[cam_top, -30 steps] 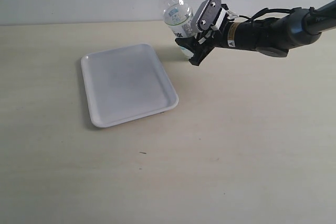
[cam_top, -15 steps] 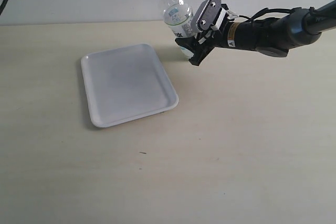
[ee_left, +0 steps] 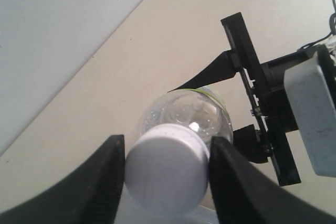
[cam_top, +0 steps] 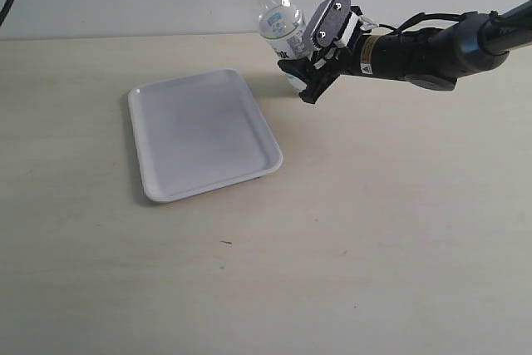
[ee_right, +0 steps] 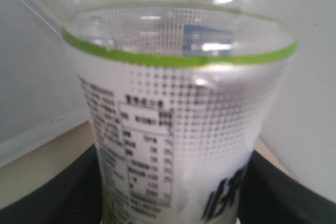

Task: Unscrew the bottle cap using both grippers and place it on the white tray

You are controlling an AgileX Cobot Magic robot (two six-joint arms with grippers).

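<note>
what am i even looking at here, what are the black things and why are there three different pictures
This is a two-armed robot working at a pale table. The wide picture comes from a camera off the arms. The other two come from a camera on each wrist, so they look close up at whatever that arm grips. The black things are its pincer hands. The left gripper pinches the white bottle cap on top of the clear bottle. The right gripper clamps the tilted bottle lower down, by its label. A white tray lies on the table with nothing in it.
</note>
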